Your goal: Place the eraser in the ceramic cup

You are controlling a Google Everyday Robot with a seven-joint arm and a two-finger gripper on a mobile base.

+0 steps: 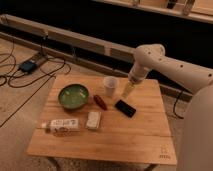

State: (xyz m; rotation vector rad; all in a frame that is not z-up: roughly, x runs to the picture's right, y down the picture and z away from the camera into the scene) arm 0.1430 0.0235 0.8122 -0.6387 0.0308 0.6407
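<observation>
The tool [127, 91] hangs at the end of a smooth white rounded arm, over the far right part of the desk [145, 135], just right of the ceramic cup [110, 85] and above the flat black slab [125, 108]. It is spread wide, but whether it grips anything, I cannot tell.

The ceramic cup is plain, white and glossy, tapering to its base, and stands upright near the far edge of the pale wood-grained desk. The eraser is not visible on the desk; what lies inside the cup cannot be made out.

Left of the cup sits a round green bowl [73, 96] with a shiny glazed inside. Between the bowl and the black slab lies a red oblong item [100, 102], set at a slant. Nearer the front edge rest a white rectangular block [93, 120] and, beside it, a clear bottle [61, 125] lying on its side with a white label.
</observation>
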